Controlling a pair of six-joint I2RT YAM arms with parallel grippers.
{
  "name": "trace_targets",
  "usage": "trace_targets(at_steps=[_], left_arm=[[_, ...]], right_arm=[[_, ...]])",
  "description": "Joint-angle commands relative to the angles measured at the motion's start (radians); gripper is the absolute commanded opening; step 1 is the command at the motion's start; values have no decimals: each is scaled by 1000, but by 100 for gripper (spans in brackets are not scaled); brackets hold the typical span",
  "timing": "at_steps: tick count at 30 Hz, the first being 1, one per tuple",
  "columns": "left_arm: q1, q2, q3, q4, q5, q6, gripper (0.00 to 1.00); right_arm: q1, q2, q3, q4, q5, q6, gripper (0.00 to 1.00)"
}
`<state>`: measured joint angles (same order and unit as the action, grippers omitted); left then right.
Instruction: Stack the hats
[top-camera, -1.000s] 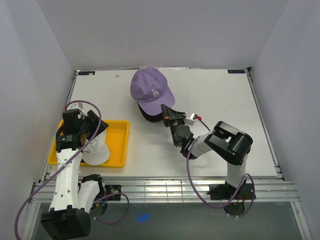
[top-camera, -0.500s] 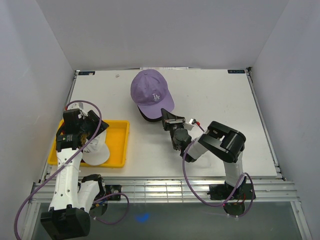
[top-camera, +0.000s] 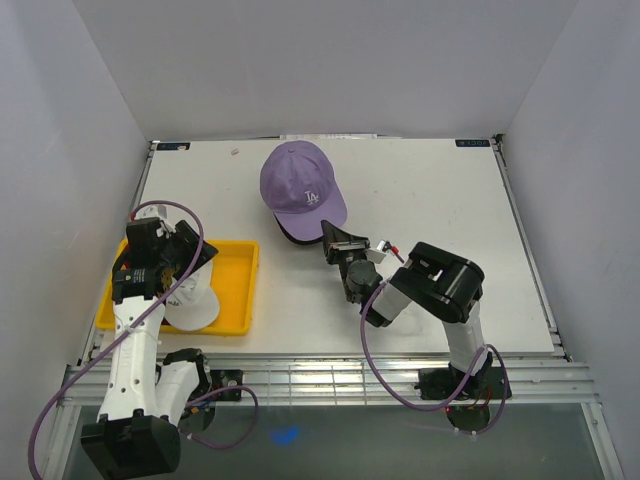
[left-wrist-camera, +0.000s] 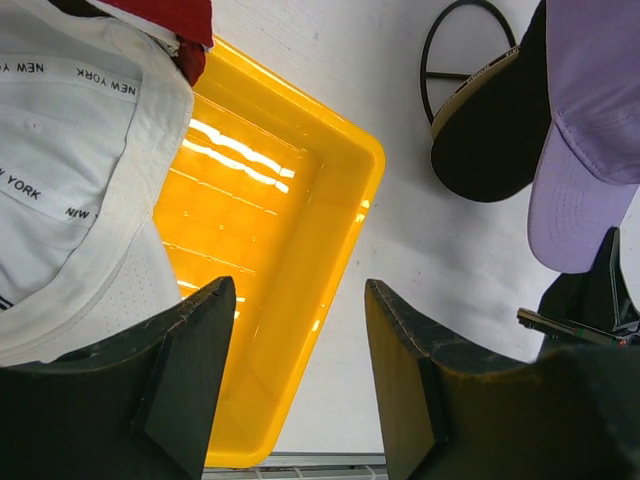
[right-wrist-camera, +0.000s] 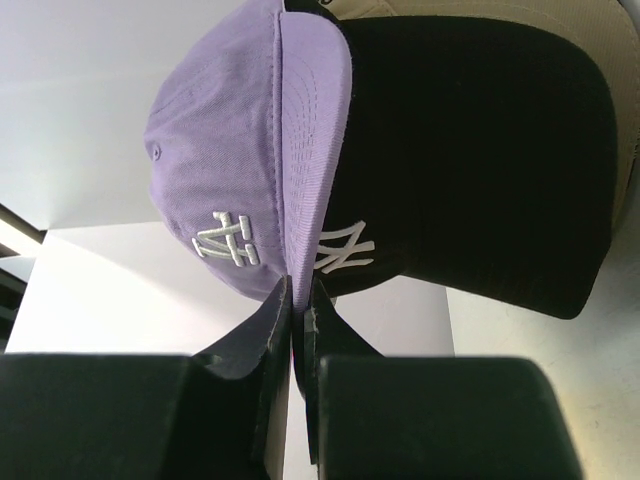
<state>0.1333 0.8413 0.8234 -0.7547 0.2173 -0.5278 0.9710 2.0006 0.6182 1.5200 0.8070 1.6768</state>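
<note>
The lavender LA cap (top-camera: 300, 186) sits on top of the black NY cap (top-camera: 290, 232) at the middle back of the table. My right gripper (top-camera: 333, 238) is shut on the lavender cap's brim (right-wrist-camera: 312, 150); the black cap (right-wrist-camera: 480, 150) lies under it, with a tan cap (right-wrist-camera: 560, 30) showing beneath. My left gripper (top-camera: 182, 258) is open and empty above the yellow tray (top-camera: 240, 290). A white cap (left-wrist-camera: 70, 170) lies in the tray, with a dark red cap (left-wrist-camera: 170, 20) at its far edge.
The black wire stand (left-wrist-camera: 455, 50) shows under the stacked caps in the left wrist view. White walls enclose the table on three sides. The tray (left-wrist-camera: 300, 250) sits near the table's left front edge.
My right elbow has shifted slightly left and the gripper has come down, and the lavender cap's brim has lowered a little with it. The left arm has not moved.
</note>
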Motion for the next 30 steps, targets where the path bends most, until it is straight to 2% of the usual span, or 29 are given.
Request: trace_targets(at_steps=[1,9,17,30], left_arm=[[-8,-10,-10,14,-10,3,65],[-8,-10,-12,14,-7,3,65],[-8,-13,-12,14,-9,5,65],[-6,-13,-13,14,-12,2,66]], right_arm=[[26,53,-46,-184,-43,-20,8],[26,67,-32,-231,-72,-29,8],[26,56,-5,-224,-101,-81,36],[28,38,-9,-210,-124,-89,36]])
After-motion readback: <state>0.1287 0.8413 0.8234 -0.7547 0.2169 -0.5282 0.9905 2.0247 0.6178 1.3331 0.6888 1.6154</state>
